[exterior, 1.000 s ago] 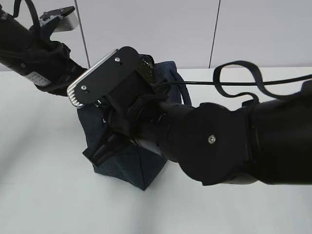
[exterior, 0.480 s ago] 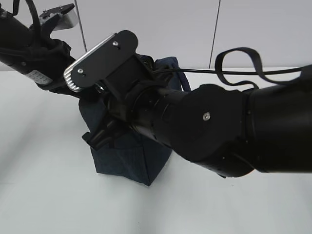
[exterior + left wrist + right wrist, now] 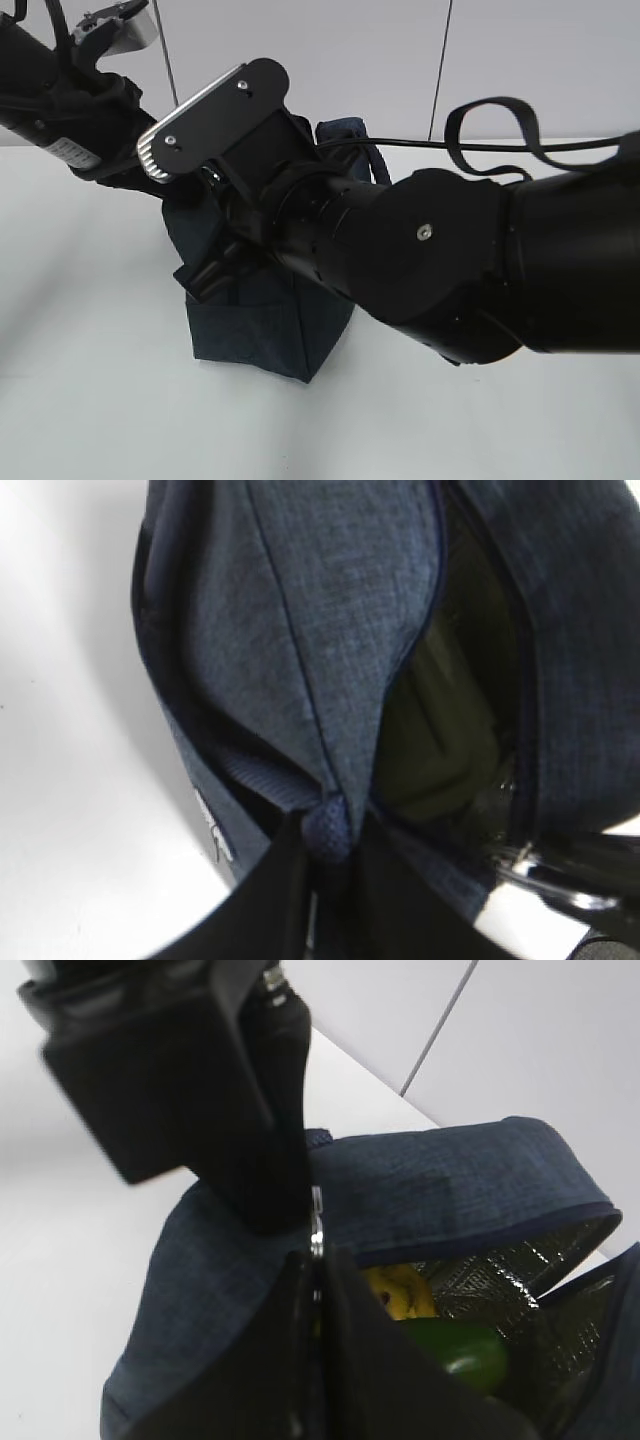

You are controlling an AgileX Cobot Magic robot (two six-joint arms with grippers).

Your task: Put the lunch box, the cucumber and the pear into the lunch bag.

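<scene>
White table [image 3: 90,400], your bag [image 3: 265,335] gaping.
Pear [image 3: 400,1293] and cucumber [image 3: 462,1352] inside; left gripper [image 3: 330,845] pinches fabric, right gripper [image 3: 316,1260] the zipper pull [image 3: 317,1222].

A lab or test room, to judge by the bare white tabletop [image 3: 90,400] and the plain pale panelled wall [image 3: 350,60] behind the two black robot arms.
</scene>
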